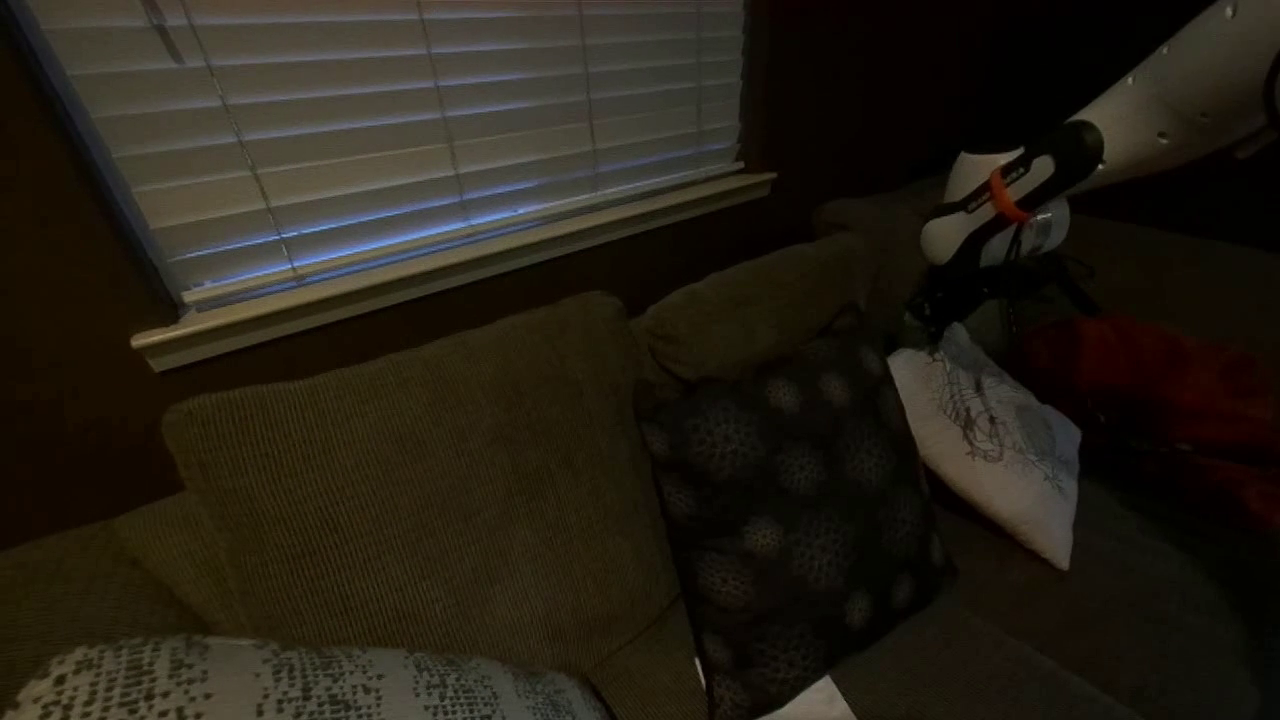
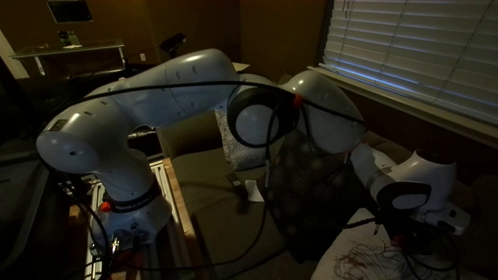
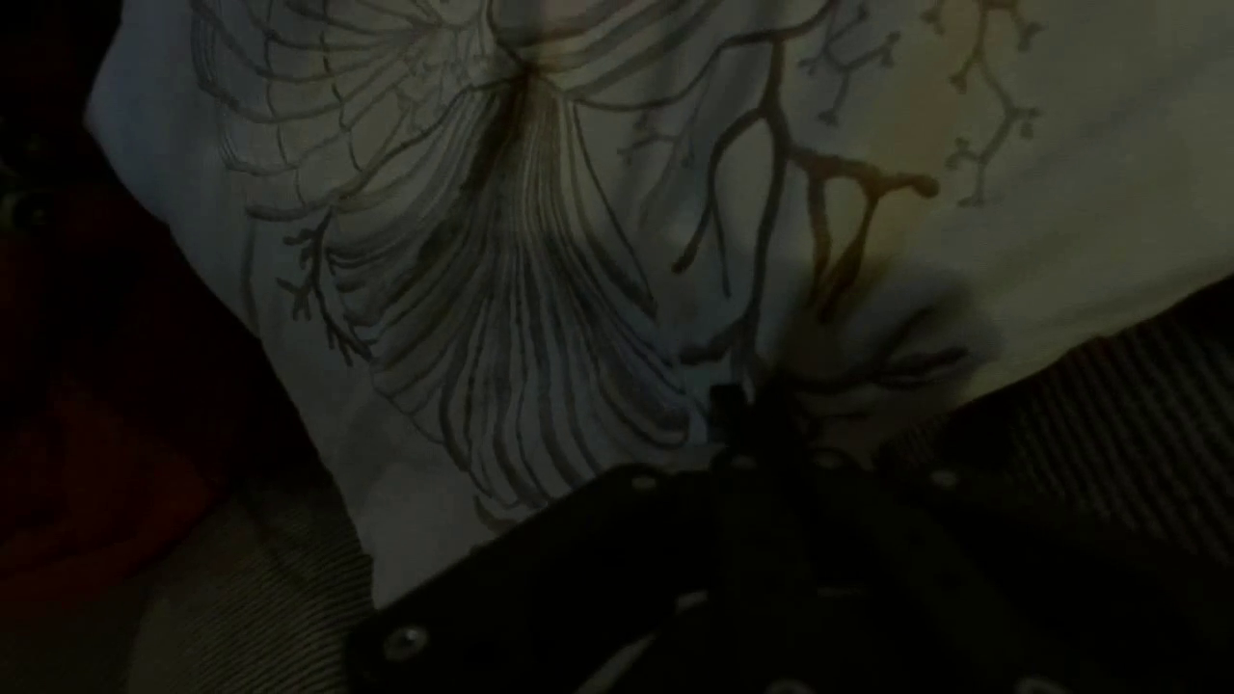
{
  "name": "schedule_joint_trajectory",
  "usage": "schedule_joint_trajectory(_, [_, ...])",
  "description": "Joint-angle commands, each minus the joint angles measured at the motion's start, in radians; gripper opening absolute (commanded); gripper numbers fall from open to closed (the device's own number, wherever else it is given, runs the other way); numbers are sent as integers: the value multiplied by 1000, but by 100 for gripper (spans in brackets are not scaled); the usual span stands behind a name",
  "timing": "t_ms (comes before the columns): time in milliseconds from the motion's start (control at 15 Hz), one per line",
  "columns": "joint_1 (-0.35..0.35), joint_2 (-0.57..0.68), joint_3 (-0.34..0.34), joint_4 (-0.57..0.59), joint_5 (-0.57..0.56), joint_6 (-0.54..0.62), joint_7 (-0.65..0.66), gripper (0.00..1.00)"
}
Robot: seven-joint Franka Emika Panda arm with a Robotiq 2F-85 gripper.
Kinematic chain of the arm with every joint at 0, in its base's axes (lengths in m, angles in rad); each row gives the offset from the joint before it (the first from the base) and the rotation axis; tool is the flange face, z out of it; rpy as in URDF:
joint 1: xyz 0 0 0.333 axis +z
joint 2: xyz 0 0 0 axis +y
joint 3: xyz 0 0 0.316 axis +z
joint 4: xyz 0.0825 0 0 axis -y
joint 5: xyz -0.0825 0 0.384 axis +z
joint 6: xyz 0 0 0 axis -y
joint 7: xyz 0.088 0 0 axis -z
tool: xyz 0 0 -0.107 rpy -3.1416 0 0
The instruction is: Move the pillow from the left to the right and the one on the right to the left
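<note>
A white pillow with a branching line drawing (image 1: 1000, 440) is on the couch at the right in an exterior view, tilted with one corner up. It also shows in an exterior view at the bottom right (image 2: 362, 252), and fills much of the wrist view (image 3: 540, 241). My gripper (image 1: 940, 322) is at its upper part. In the dark wrist view the gripper's fingers (image 3: 752, 414) are close together with fabric bunched around the tips. A black pillow with pale round motifs (image 1: 800, 490) leans on the couch back. A grey-and-white patterned pillow (image 1: 250, 680) also shows in an exterior view (image 2: 243, 153).
Couch back cushions (image 1: 430, 480) stand below a window with blinds (image 1: 400, 120) and its sill (image 1: 480, 260). A red cloth (image 1: 1170, 390) lies beside the white pillow. A remote (image 2: 234, 181) and white paper (image 2: 254, 191) lie on the seat. A cable (image 2: 268, 155) hangs from the arm.
</note>
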Motion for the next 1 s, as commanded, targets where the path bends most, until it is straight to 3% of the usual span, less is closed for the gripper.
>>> schedule_joint_trajectory(0, [66,-163,-59,-238,-17,41,77,1])
schedule_joint_trajectory(667, [332,-413,-355,-648,-22,64,416,1])
schedule_joint_trajectory(933, [408,-458,-424,-702,-39,47,506,1])
